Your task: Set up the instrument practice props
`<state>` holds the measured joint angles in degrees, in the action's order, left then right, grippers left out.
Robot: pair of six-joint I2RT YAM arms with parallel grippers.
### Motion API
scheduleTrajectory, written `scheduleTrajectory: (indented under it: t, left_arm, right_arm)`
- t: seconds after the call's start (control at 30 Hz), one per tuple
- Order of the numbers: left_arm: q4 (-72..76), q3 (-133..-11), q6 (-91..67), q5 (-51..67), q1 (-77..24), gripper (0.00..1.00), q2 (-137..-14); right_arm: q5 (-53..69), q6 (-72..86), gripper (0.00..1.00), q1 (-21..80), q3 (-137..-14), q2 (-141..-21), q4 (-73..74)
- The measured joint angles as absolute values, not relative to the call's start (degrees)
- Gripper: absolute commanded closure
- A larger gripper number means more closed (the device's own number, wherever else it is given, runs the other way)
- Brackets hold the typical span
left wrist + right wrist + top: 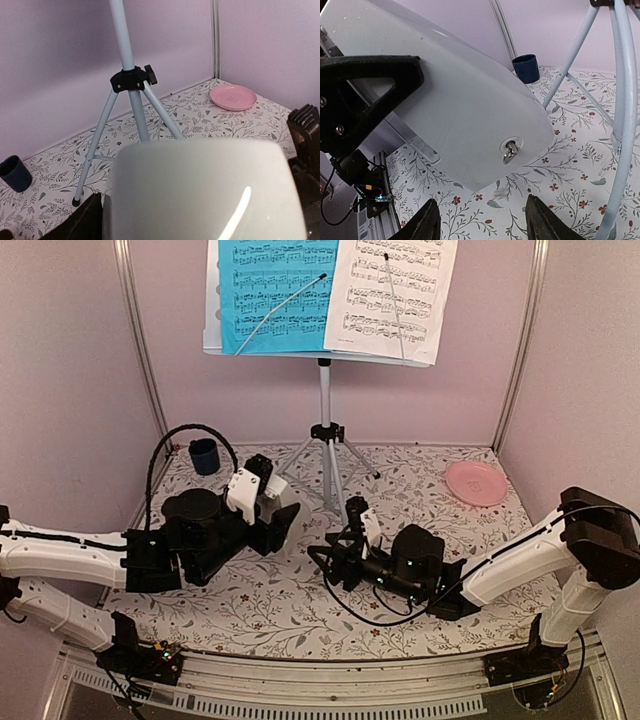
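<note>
1. White pyramid metronome (470, 115): one, held tilted over the floral worktop (260, 610) just left of the tripod (330, 475). Its long axis slants, the end with the winding key (510, 148) lowest.
2. Left end effector (268, 502) is clamped on the metronome; right end effector (482, 220) is near it, fingers apart, gripping nothing.
3. One grey-blue music stand (324, 390) is upright at the back, pole vertical.
4. Two sheets lie side by side on it: blue music sheet (275, 290) left, white music sheet (395, 290) right.
5. One pink plate (476, 483) sits back right, one dark blue cup (204, 455) back left.

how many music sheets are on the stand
2: a bright blue sheet on the left of the stand and a white sheet on the right. Others could be hidden behind them.
</note>
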<state>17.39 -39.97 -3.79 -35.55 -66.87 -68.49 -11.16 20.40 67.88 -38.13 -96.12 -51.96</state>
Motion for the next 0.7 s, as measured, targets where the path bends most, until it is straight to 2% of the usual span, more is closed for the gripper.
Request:
scheduleTrajectory:
  t: [0.2, 0.37, 0.57, 0.7]
  left_arm:
    - [19.03, -40.03, -0.19, -34.79, -68.49, 0.67, -66.7]
    - [21.32, -39.05, 0.99, -33.19, -70.52, 0.67, -65.78]
    - [22.57, -38.57, 1.52, -32.1, -71.4, 0.68, -65.04]
    - [22.98, -38.15, 1.83, -31.53, -71.77, 0.68, -64.51]
  right_arm:
    - [-13.54, 16.73, 0.5, 68.71, -38.5, -97.06, -55.37]
    - [-15.27, 15.51, 0.6, 69.08, -39.24, -98.15, -55.81]
    - [-17.78, 15.81, 0.63, 69.28, -39.77, -98.48, -55.99]
    - [-18.37, 16.05, 0.69, 69.38, -39.77, -98.48, -56.03]
